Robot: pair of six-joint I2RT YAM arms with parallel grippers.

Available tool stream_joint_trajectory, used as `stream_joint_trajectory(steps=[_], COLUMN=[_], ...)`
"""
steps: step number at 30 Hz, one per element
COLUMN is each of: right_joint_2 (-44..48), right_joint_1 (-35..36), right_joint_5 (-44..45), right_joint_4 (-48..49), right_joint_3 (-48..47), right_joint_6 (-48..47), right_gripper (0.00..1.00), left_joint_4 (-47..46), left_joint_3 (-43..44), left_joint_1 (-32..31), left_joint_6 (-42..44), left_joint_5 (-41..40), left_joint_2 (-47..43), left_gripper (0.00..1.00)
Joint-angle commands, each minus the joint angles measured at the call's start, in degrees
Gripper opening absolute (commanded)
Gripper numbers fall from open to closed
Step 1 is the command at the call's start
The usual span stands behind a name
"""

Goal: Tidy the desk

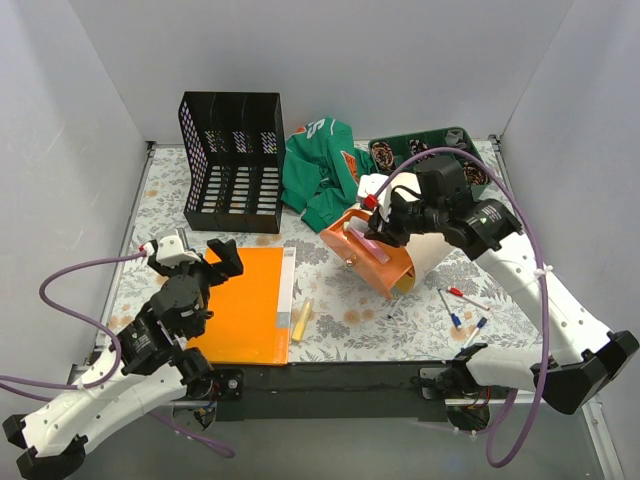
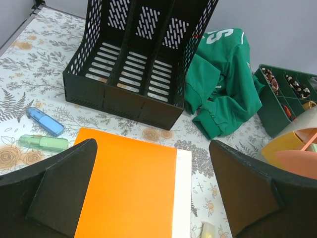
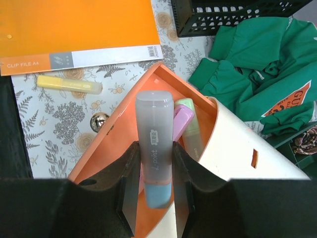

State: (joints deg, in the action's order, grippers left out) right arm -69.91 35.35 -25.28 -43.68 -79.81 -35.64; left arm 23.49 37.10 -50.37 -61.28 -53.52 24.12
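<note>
The desk has a white cover with grey ferns and orange flowers. My right gripper is shut on a grey highlighter with a blue end and holds it over the mouth of a tipped orange and white pen holder. A pink and a green highlighter lie inside the holder. My left gripper is open and empty, high above an orange clip file that lies flat at the front left.
A black file rack stands at the back left, a green garment beside it, a green divided tray at the back right. A yellow highlighter lies by the file. Blue and green highlighters lie left. Pens lie right.
</note>
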Motion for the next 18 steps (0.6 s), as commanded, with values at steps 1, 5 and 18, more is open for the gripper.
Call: stream_joint_trajectory(steps=[1, 5, 18], right_joint_2=[3.2, 4.3, 12.9], right_joint_1=[-0.8, -2.0, -12.8], right_joint_5=[0.3, 0.8, -9.2], right_joint_4=[4.7, 4.8, 8.7], right_joint_3=[2.0, 2.4, 6.4], right_joint_6=[1.2, 0.9, 4.9], right_gripper=[0.35, 0.52, 0.57], left_joint_4=[-0.6, -3.1, -2.4], left_joint_3=[-0.1, -0.8, -2.6], left_joint_1=[0.4, 0.4, 0.4], left_joint_6=[0.5, 2.4, -9.5], left_joint_5=[0.4, 6.0, 33.3], left_joint_2=[0.8, 0.4, 7.2], left_gripper=[0.98, 0.98, 0.98])
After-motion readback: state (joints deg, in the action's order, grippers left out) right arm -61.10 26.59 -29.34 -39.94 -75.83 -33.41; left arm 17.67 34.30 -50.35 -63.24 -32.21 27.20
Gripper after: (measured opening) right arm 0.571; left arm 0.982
